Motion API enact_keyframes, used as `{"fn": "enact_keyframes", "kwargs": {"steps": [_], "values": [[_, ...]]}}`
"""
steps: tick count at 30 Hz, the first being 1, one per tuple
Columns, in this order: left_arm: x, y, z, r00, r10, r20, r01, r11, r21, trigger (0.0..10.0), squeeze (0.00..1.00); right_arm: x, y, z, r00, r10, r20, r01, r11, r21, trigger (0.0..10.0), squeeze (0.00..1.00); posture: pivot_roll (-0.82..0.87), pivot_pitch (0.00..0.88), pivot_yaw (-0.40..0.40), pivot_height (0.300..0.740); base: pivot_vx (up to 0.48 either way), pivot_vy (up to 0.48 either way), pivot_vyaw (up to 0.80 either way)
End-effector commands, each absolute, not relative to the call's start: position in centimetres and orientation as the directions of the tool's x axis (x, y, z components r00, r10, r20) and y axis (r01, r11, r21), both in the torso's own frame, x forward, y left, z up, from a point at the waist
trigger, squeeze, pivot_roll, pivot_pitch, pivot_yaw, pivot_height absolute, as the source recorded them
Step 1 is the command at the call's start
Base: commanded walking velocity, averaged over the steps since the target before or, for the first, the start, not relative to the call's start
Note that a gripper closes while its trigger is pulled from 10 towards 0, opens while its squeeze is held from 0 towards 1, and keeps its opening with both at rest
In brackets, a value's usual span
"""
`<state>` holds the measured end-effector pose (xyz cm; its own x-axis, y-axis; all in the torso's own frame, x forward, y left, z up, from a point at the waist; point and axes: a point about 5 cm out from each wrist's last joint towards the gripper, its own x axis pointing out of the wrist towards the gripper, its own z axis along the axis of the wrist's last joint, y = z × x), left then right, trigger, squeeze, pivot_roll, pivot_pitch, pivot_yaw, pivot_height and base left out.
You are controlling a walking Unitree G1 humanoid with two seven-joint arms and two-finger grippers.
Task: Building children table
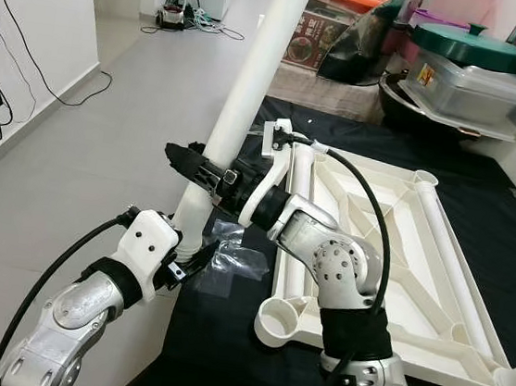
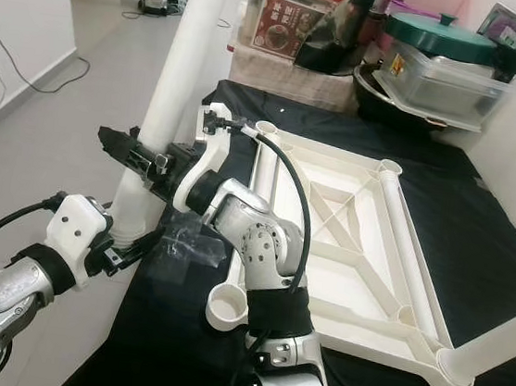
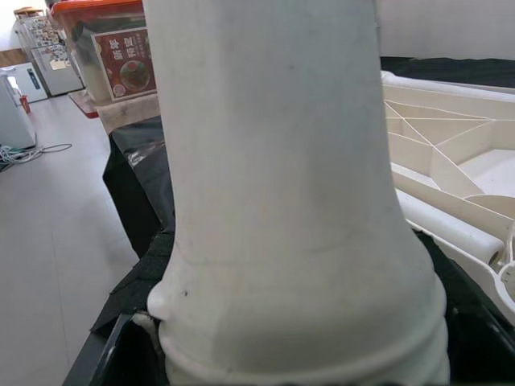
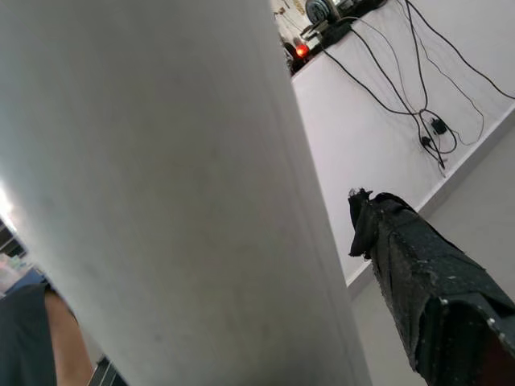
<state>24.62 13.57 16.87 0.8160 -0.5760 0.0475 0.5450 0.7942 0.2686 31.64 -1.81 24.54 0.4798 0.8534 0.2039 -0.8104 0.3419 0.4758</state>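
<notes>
Left eye view shows the left gripper (image 1: 192,262) closed on the wide bottom end of a long white table leg (image 1: 247,99). Higher up, the right gripper (image 1: 189,165) squeezes the same leg. Behind lies the white tabletop (image 1: 391,255), upside down on a black cloth (image 1: 214,337).

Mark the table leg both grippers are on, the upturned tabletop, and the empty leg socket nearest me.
table leg (image 1: 251,90), left eye view, mid shaft
upturned tabletop (image 1: 391,255), left eye view, ribbed underside
empty leg socket (image 1: 278,320), left eye view, round rim at the near corner
</notes>
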Motion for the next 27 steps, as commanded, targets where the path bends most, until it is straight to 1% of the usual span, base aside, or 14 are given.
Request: {"fn": "enact_keyframes", "kwargs": {"steps": [1, 2, 5, 6, 9, 11, 19, 20, 21, 22, 23, 24, 27], "values": [[24.1, 12.3, 16.8, 0.768, -0.639, 0.044, 0.602, 0.744, 0.292, 10.0, 0.00, 31.5, -0.4, 25.5, 0.463, 0.852, 0.243, -0.813, 0.299, 0.500, 10.0, 0.00, 0.12, 0.000, -0.134, 0.740, 0.000, 0.000, 0.00], [24.0, 12.3, 16.8, 0.765, -0.643, 0.042, 0.606, 0.741, 0.289, 10.0, 0.00, 31.6, -0.5, 25.4, 0.482, 0.842, 0.243, -0.808, 0.320, 0.495, 10.0, 0.00, 0.12, 0.000, -0.132, 0.740, 0.000, 0.000, 0.00], [24.0, 12.2, 16.7, 0.762, -0.646, 0.041, 0.610, 0.738, 0.288, 10.0, 0.00, 31.8, -0.6, 25.5, 0.498, 0.833, 0.243, -0.804, 0.337, 0.490, 10.0, 0.00, 0.12, 0.000, -0.132, 0.740, 0.000, 0.000, 0.00], [23.9, 12.2, 16.7, 0.760, -0.649, 0.037, 0.614, 0.735, 0.288, 10.0, 0.00, 31.8, -0.7, 25.6, 0.506, 0.826, 0.248, -0.806, 0.350, 0.478, 5.5, 0.00, 0.12, 0.000, -0.130, 0.740, 0.000, 0.000, 0.00], [23.9, 12.2, 16.7, 0.760, -0.649, 0.037, 0.614, 0.735, 0.288, 10.0, 0.00, 31.8, -0.7, 25.6, 0.506, 0.826, 0.248, -0.806, 0.350, 0.478, 5.5, 0.00, 0.12, 0.000, -0.130, 0.740, 0.000, 0.000, 0.00], [23.9, 12.2, 16.5, 0.756, -0.654, 0.027, 0.620, 0.729, 0.290, 10.0, 0.00, 31.8, -0.9, 25.8, 0.505, 0.821, 0.265, -0.815, 0.353, 0.459, 0.0, 0.00, 0.12, 0.000, -0.131, 0.740, 0.000, 0.000, 0.00], [23.8, 12.6, 16.4, 0.761, -0.648, 0.015, 0.614, 0.728, 0.306, 10.0, 0.00, 31.6, -1.3, 25.8, 0.493, 0.824, 0.279, -0.823, 0.338, 0.455, 0.0, 0.00, 0.13, 0.000, -0.132, 0.740, 0.000, 0.000, 0.00], [23.9, 12.7, 16.3, 0.766, -0.643, 0.013, 0.607, 0.730, 0.313, 10.0, 0.05, 31.5, -1.3, 25.8, 0.484, 0.830, 0.279, -0.828, 0.330, 0.453, 0.0, 0.00, 0.13, 0.000, -0.132, 0.740, 0.000, 0.000, 0.00], [23.9, 12.7, 16.3, 0.766, -0.643, 0.013, 0.607, 0.730, 0.313, 10.0, 0.05, 31.5, -1.3, 25.8, 0.484, 0.830, 0.279, -0.828, 0.330, 0.453, 0.0, 0.00, 0.13, 0.000, -0.132, 0.740, 0.000, 0.000, 0.00], [23.9, 13.0, 16.4, 0.777, -0.629, 0.019, 0.592, 0.741, 0.317, 10.0, 0.63, 31.3, -1.4, 25.6, 0.478, 0.834, 0.277, -0.830, 0.325, 0.454, 0.0, 0.00, 0.13, 0.000, -0.132, 0.740, 0.000, 0.000, 0.00], [23.9, 13.0, 16.4, 0.777, -0.629, 0.019, 0.592, 0.741, 0.317, 10.0, 0.63, 31.3, -1.4, 25.6, 0.478, 0.834, 0.277, -0.830, 0.325, 0.454, 0.0, 0.00, 0.13, 0.000, -0.132, 0.740, 0.000, 0.000, 0.00], [24.0, 13.2, 16.4, 0.784, -0.620, 0.024, 0.582, 0.748, 0.319, 10.0, 1.00, 31.2, -1.4, 25.6, 0.475, 0.836, 0.276, -0.831, 0.322, 0.454, 0.0, 0.00, 0.13, 0.000, -0.132, 0.740, 0.000, 0.000, 0.00], [24.2, 13.5, 16.7, 0.797, -0.602, 0.041, 0.562, 0.766, 0.313, 10.0, 1.00, 31.2, -1.6, 25.4, 0.481, 0.833, 0.273, -0.827, 0.328, 0.457, 0.0, 0.00, 0.13, 0.000, -0.129, 0.740, 0.000, 0.000, 0.00]]}}
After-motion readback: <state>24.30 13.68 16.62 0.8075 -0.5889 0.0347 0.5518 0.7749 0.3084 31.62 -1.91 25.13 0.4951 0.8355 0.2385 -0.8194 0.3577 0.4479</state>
